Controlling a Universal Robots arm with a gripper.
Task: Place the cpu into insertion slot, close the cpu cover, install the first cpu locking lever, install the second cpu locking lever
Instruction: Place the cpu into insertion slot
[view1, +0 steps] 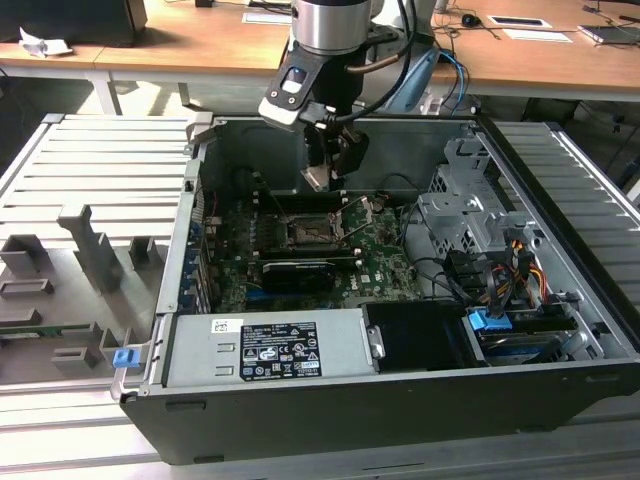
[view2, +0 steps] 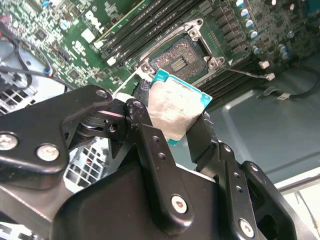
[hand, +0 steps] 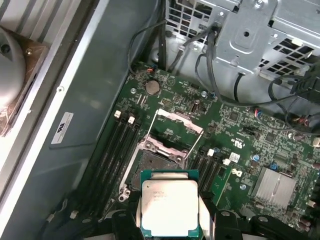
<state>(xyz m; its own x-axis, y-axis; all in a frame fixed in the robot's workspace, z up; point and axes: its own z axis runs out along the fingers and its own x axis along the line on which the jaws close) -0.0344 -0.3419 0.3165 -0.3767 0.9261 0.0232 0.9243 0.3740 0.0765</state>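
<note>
The cpu (hand: 168, 207) hangs in the air, gripped at two opposite edges by the black claw (view1: 322, 172), silvery top up and teal rim showing. It sits above the green motherboard (hand: 235, 150), near the insertion slot (hand: 156, 166) but apart from it, not yet over the socket's middle. The slot lies bare and dark. Its cpu cover (hand: 179, 120) stands swung up on the far side, and a thin wire lever (view1: 362, 215) leans raised beside it, so nothing blocks the way down.

To seat the chip well, I judge it should be kept level, squared to the socket's metal rim with the corners matched, and lowered straight. Sliding it across the contacts could bend them. The fingers (view2: 145, 125) grip close to the chip's edges, so they will need room against the rim as they let go.

As for writing, the chip's top carries faint print and the board has white lettering. A white label sits on the grey power supply (view1: 280, 350) in the case (view1: 400, 420), and a small sticker (hand: 62, 127) on the case wall. None of it is clear enough to quote.
</note>
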